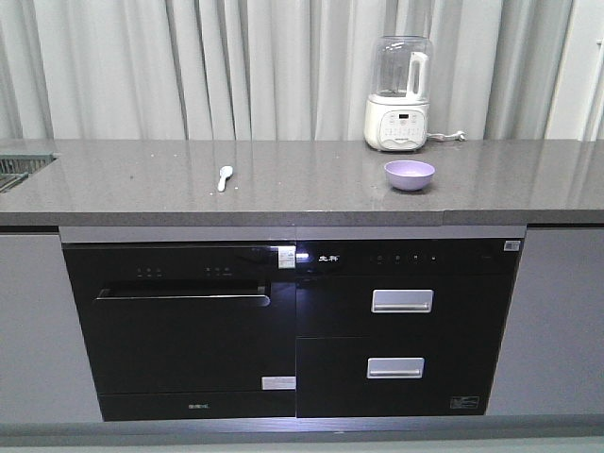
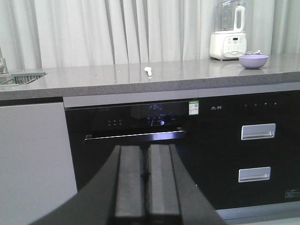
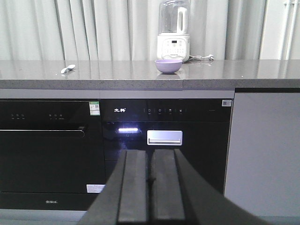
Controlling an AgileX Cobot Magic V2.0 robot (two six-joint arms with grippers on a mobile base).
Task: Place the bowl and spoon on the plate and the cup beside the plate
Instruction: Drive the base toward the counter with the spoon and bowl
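A small lavender bowl (image 1: 410,175) sits on the grey countertop (image 1: 302,193), right of centre, in front of a white blender. The pale spoon (image 1: 225,176) lies on the counter left of centre. Both also show from the wrists: bowl (image 2: 253,61) (image 3: 168,66), spoon (image 2: 148,71) (image 3: 68,69). The plate and the cup are out of view. My left gripper (image 2: 146,152) is shut and empty, held level above counter height, back from the counter. My right gripper (image 3: 150,157) is shut and empty too, held level at about the same height. Neither gripper shows in the front view.
A white blender (image 1: 399,94) with a clear jug stands at the counter's back, behind the bowl. A sink (image 1: 19,172) is set in the counter's far left. Below are a black oven (image 1: 179,330) and two drawers with silver handles (image 1: 402,300). Curtains hang behind.
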